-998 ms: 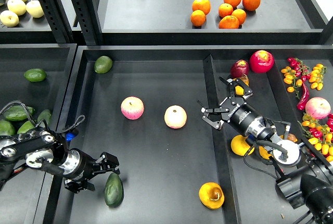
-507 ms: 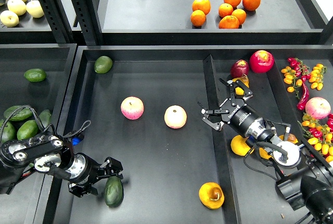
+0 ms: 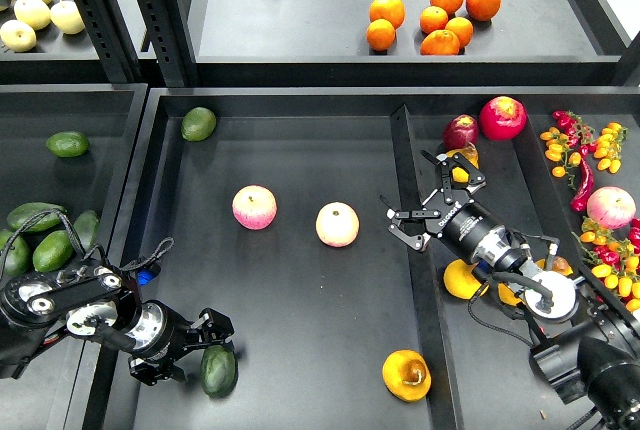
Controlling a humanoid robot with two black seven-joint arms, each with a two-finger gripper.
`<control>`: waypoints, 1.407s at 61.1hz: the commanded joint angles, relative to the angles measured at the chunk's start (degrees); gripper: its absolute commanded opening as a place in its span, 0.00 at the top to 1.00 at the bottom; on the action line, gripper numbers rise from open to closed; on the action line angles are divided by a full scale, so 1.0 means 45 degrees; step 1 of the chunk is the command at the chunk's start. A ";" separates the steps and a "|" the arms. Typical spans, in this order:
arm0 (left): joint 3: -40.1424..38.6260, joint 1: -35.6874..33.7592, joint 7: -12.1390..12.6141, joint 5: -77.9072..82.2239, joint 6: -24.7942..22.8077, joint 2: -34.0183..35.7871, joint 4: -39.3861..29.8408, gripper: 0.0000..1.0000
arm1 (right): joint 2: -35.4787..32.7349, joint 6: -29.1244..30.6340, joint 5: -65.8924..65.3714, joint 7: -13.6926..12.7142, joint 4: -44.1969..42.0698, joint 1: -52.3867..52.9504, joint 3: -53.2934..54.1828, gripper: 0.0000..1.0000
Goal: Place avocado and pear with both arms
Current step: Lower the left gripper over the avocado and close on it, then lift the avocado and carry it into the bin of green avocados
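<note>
The dark green avocado [image 3: 219,370] lies on the black tray floor [image 3: 300,310] near the front left. My left gripper [image 3: 200,348] is right beside it on its left, fingers spread open, with nothing held. The golden pear [image 3: 406,374] lies alone near the front, just left of the divider wall [image 3: 418,280]. My right gripper [image 3: 410,190] is open and empty, hovering over the divider well behind the pear.
Two pink-yellow apples [image 3: 254,207] [image 3: 337,224] sit mid-tray, and a brighter green avocado [image 3: 198,123] sits at the back left. The left bin holds more avocados [image 3: 40,240]. The right bin holds yellow fruit [image 3: 463,278], red fruit [image 3: 502,117] and peppers [image 3: 585,155]. Oranges [image 3: 430,15] are on the shelf.
My left arm has drawn down and back toward the front edge, staying beside the avocado, which shifted only slightly. The right arm and pear have not moved.
</note>
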 commanded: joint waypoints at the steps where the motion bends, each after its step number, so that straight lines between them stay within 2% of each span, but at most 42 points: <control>1: -0.0068 0.0028 0.0000 0.0134 -0.0001 -0.0117 0.0019 0.20 | 0.0000 0.0000 0.0000 0.0000 -0.0015 -0.0015 0.0000 0.00; 12: -0.0380 0.0184 0.0000 0.0134 -0.0001 -0.0136 0.0058 0.47 | 0.0000 0.0000 0.0000 0.0000 -0.0015 -0.0015 0.0000 0.00; 25: -0.0907 0.0165 0.0000 0.0231 -0.0001 -0.0156 0.0117 0.58 | 0.0000 0.0000 0.0000 0.0000 -0.0015 -0.0015 0.0019 0.00; 40: -0.1845 -0.0362 0.0000 0.0134 -0.0001 0.0234 -0.0157 0.60 | 0.0000 0.0000 0.0000 -0.0001 -0.0034 -0.0015 0.0039 0.00; 43: -0.2214 -0.0848 0.0000 0.0115 -0.0001 0.0953 -0.0060 0.60 | 0.0000 0.0000 0.0000 -0.0020 -0.0034 -0.0015 0.0039 0.00; 59: -0.2197 -0.1730 0.0000 -0.1116 -0.0001 0.2675 0.0019 0.59 | 0.0000 0.0000 0.0000 -0.0020 -0.0034 -0.0015 0.0039 0.00; 77: -0.2294 -0.1769 0.0000 -0.1819 -0.0001 0.3945 0.0312 0.58 | 0.0000 0.0000 0.0000 -0.0020 -0.0015 -0.0015 0.0039 0.00; 86: -0.2236 -0.1632 0.0000 -0.2014 -0.0001 0.4200 0.0955 0.58 | 0.0000 0.0000 0.0000 -0.0020 -0.0015 -0.0015 0.0019 0.00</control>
